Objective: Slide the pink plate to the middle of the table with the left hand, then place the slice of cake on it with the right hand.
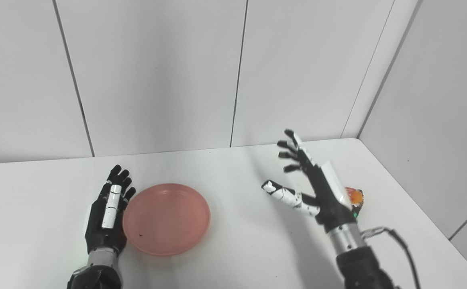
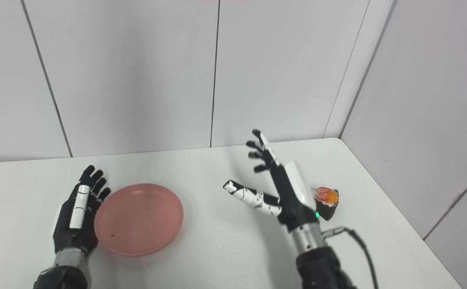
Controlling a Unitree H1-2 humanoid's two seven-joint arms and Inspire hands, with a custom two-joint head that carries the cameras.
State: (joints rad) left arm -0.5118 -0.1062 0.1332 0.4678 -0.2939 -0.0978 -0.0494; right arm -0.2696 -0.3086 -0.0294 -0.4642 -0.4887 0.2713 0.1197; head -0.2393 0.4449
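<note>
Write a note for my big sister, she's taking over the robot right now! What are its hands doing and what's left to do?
Left hand: open, flat on the table, right against the left edge of the pink plate.
Right hand: open, raised above the table, holding nothing.
Slice of cake: on the table to the right of the right hand, partly hidden behind it.
Plate: empty, left of the table's middle.
Done: the plate is in place.
Left: pick up the cake and set it on the plate.
</note>
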